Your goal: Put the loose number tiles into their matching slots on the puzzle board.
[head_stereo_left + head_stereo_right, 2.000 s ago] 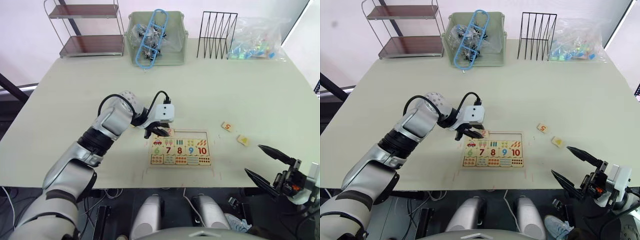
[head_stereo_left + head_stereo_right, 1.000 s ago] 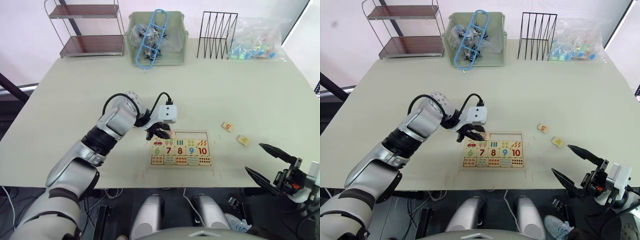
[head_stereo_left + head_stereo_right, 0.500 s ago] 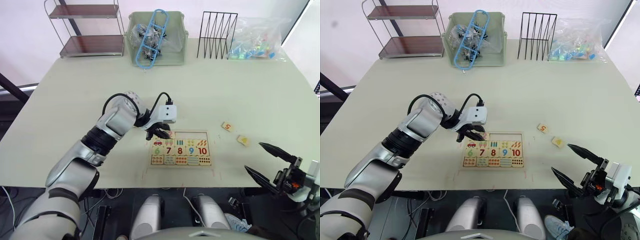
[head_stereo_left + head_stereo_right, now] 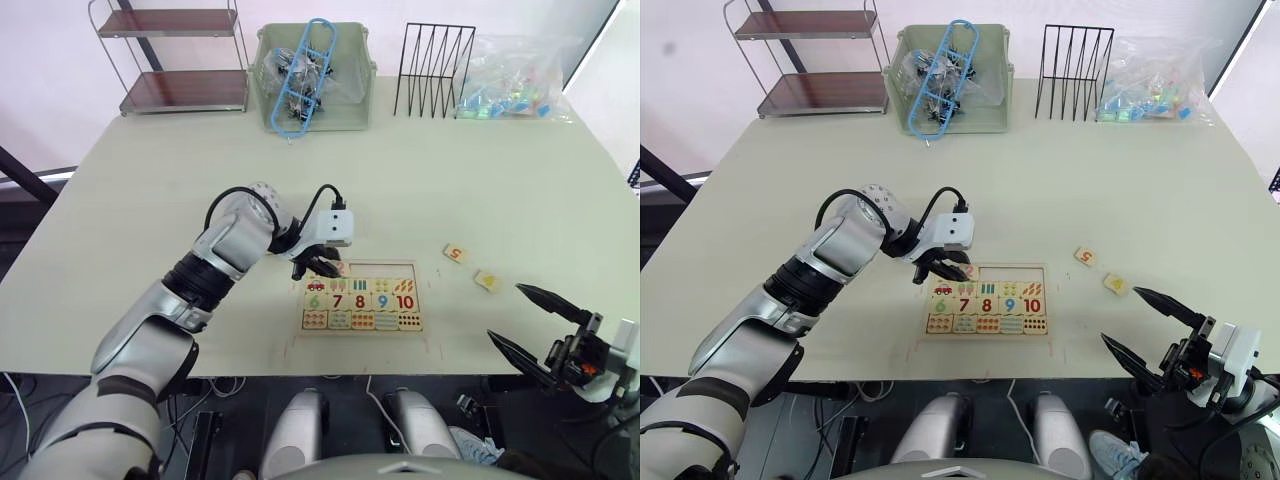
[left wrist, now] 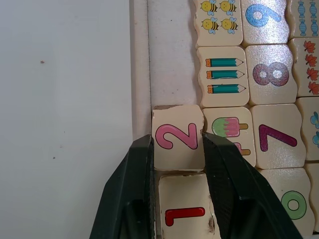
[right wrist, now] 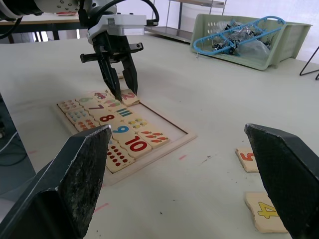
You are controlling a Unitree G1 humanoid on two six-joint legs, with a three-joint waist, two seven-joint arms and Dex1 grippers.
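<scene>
The wooden puzzle board [image 4: 417,297] lies near the table's front edge, with tiles 6 to 10 and picture tiles set in it. Its far row of slots [image 4: 385,271] is mostly bare. My left gripper [image 4: 318,268] is at that row's left end, shut on the pink tile 2 [image 5: 178,137], which sits tilted beside the red tile 1 [image 5: 184,214] lying in its slot. Loose tiles 5 [image 4: 455,253] and 4 [image 4: 487,280] lie on the table right of the board. My right gripper [image 4: 505,312] hangs open off the table's front right edge, holding nothing.
At the table's far edge stand a two-tier shelf [image 4: 180,60], a green basket [image 4: 312,70] with a blue hanger, a black wire rack [image 4: 433,70] and a plastic bag [image 4: 515,85] of small parts.
Early on the left arm shifted slightly at the board's far left corner with the tile 2; it has since stayed nearly still. The right gripper has barely moved.
</scene>
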